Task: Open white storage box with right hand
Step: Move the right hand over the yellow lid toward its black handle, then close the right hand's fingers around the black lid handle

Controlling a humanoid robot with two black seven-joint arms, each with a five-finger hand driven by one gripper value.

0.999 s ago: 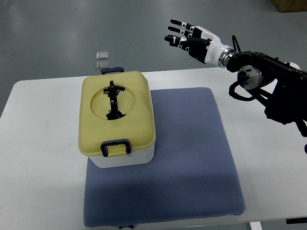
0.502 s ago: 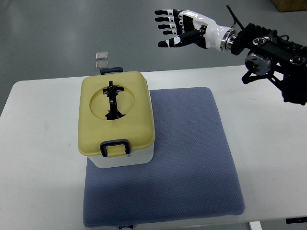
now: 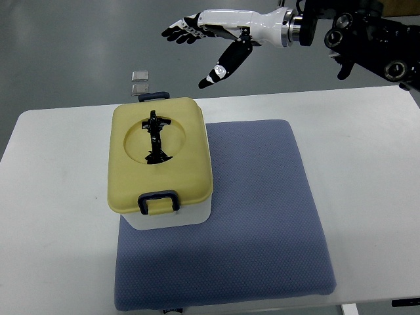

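Observation:
The white storage box (image 3: 172, 219) with a pale yellow lid (image 3: 159, 155) sits on the left part of a blue-grey mat (image 3: 262, 216). The lid is down, with a black folded handle (image 3: 155, 138) in its round recess and dark blue latches at the near (image 3: 158, 200) and far (image 3: 153, 96) ends. My right hand (image 3: 200, 46) hovers high beyond the box's far right corner, fingers spread, thumb pointing down, holding nothing. Its arm (image 3: 341, 33) enters from the upper right.
The mat lies on a white table (image 3: 59, 216). Two small clear squares (image 3: 140, 81) lie on the grey floor past the table's far edge. A brown box corner (image 3: 400, 6) shows at the top right.
My right hand has swung left and higher across the frames, from above the table's far right toward the box's far corner, staying open. The box has not moved.

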